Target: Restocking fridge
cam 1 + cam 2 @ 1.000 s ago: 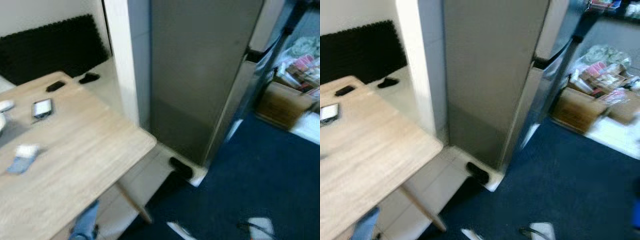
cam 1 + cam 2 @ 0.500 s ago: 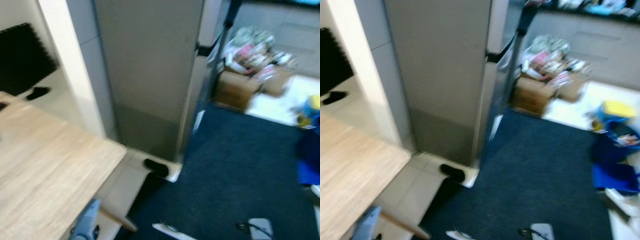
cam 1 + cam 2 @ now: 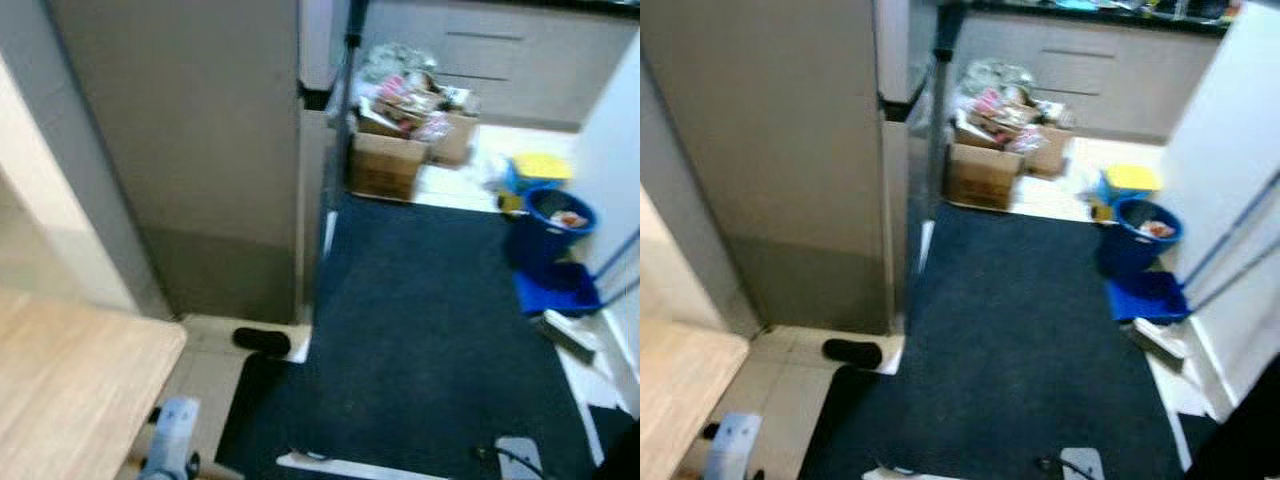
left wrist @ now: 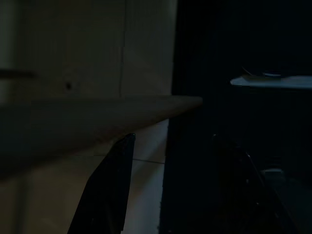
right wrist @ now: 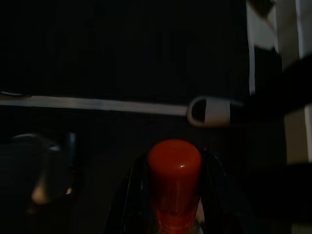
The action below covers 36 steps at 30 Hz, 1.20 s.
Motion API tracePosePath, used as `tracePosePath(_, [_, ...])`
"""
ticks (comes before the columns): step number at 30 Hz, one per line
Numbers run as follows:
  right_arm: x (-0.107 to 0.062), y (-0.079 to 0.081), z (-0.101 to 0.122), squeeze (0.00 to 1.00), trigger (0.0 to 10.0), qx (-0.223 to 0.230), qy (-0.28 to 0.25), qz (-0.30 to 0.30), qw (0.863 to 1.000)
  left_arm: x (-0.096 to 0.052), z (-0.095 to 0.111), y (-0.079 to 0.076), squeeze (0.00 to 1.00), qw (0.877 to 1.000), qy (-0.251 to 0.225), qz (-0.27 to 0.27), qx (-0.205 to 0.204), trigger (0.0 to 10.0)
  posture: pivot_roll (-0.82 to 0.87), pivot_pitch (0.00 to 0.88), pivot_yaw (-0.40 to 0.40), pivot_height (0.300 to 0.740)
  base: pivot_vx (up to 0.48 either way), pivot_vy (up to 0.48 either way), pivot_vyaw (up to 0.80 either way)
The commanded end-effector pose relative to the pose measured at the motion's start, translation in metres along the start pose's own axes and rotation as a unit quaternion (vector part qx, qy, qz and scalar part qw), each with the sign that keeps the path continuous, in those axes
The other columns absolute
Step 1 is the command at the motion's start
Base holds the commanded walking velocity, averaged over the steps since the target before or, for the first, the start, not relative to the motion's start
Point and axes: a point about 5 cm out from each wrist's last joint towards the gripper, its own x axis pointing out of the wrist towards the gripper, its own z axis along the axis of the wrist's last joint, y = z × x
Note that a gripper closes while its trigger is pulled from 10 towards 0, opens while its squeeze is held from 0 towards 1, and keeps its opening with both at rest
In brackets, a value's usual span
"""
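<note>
Right gripper clamped on red-capped bottle, cap pointing out along fingers, arm hanging low over dark blue carpet. Left gripper spread, holding nothing, beside wooden table. Fridge stands ahead, to robot's left; its door front faces carpet, so bottle-carrying right arm is farther one.

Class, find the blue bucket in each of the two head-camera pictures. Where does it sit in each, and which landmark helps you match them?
Left eye view: the blue bucket is near the right edge, upper half, by the dark carpet's far right corner.
Right eye view: the same bucket lies closer in, right of centre, upper half.
Shared landmark: the cardboard box just past the fridge, left of the bucket in both.
</note>
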Motion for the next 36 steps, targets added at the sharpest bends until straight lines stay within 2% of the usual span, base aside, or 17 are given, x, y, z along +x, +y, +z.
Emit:
tracePosePath(1, [0.0005,-0.0051,0.0012,0.0,10.0,0.0,-0.003,-0.007,1.0,0.002,0.007,-0.0024,0.0,1.0,-0.009,-0.003,0.002,10.0,0.03,0.0,-0.006,0.74,0.0,0.0,-0.77])
tracePosePath(22, [0.0006,-0.0056,0.0015,0.0,10.0,0.0,-0.003,-0.008,1.0,0.0027,0.0091,-0.0032,0.0,1.0,-0.01,-0.005,0.003,10.0,0.02,0.0,-0.006,0.74,0.0,0.0,-0.77])
tracePosePath(36, [0.0008,-0.0033,0.0067,0.0,10.0,0.008,-0.023,0.0,1.0,0.0022,0.009,-0.0035,0.0,1.0,-0.017,-0.008,-0.006,10.0,0.03,0.0,-0.008,0.74,0.0,0.0,0.0])
